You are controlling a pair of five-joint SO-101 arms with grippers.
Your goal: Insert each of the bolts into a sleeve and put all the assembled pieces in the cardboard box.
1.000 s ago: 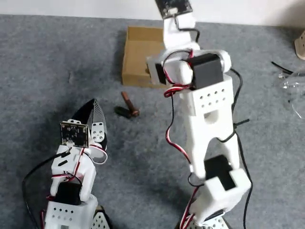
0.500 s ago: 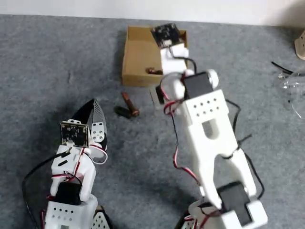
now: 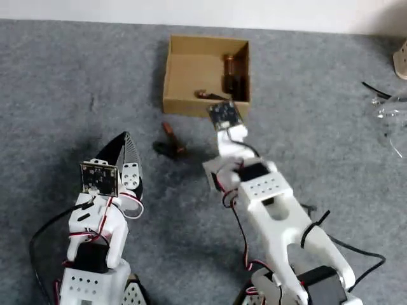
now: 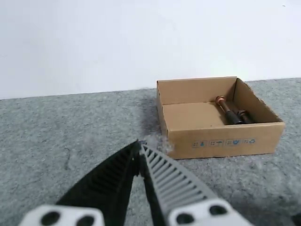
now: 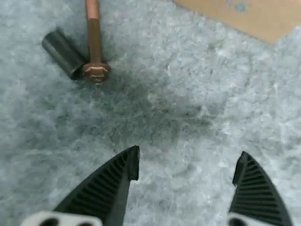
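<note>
The cardboard box stands at the back of the grey carpet. Three assembled bolt-and-sleeve pieces lie in it, two along its right wall and one by the front wall; the left wrist view shows two assembled pieces in the box. A loose copper bolt and a black sleeve lie touching on the carpet in front of the box. My right gripper hangs open over bare carpet, a short way from the bolt and sleeve. Nearer the front and left of the loose bolt and sleeve, my left gripper is shut and empty.
Clear plastic bits and black cables lie at the far right, with a pale object at the right edge. A white wall runs behind the box. The right arm's white links cover the carpet at the front centre.
The right arm has drawn back from over the box to the carpet in front of it, uncovering the pieces by the box's right wall. The left arm has not moved.
</note>
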